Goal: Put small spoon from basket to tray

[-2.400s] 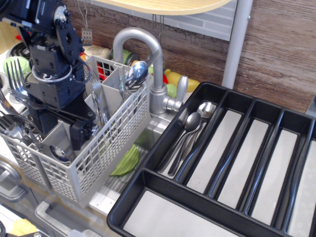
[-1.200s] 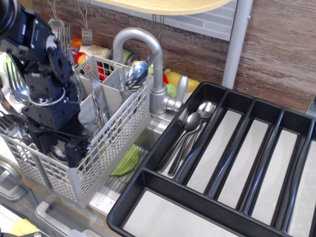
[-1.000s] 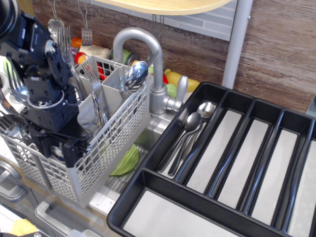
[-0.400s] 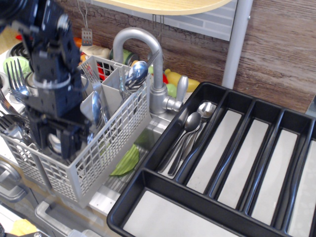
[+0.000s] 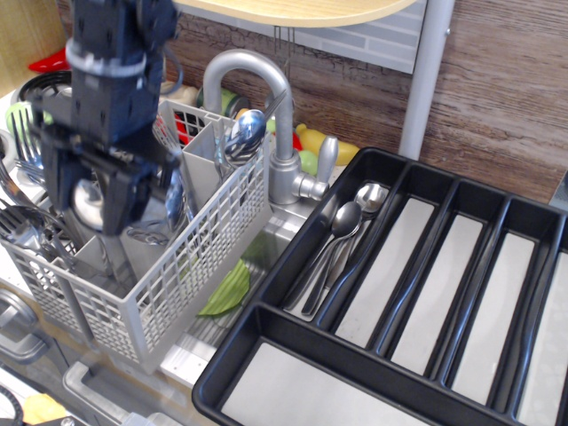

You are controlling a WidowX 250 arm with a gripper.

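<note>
My black gripper (image 5: pixel 93 202) hangs over the left compartments of the light grey mesh basket (image 5: pixel 195 266). It is shut on the shiny oval bowl of the small spoon (image 5: pixel 86 201), which shows between the fingers; its slim handle points down into the basket and is partly hidden. A larger spoon (image 5: pixel 247 131) stands in the basket's far compartment, and forks (image 5: pixel 27 142) stick up on the left. The black tray (image 5: pixel 266 342) lies to the right, with two spoons (image 5: pixel 344 220) in its leftmost long compartment.
A grey faucet (image 5: pixel 257 80) arches right behind the basket, between it and the tray. A green item (image 5: pixel 229 288) lies in the sink below. A grey post (image 5: pixel 426 80) stands behind the tray. Toy food sits along the back wall.
The gripper reached down into the basket's front-left compartment, closed on the spoon bowl, and has now risen with it, so the bowl stands above the basket rim.
</note>
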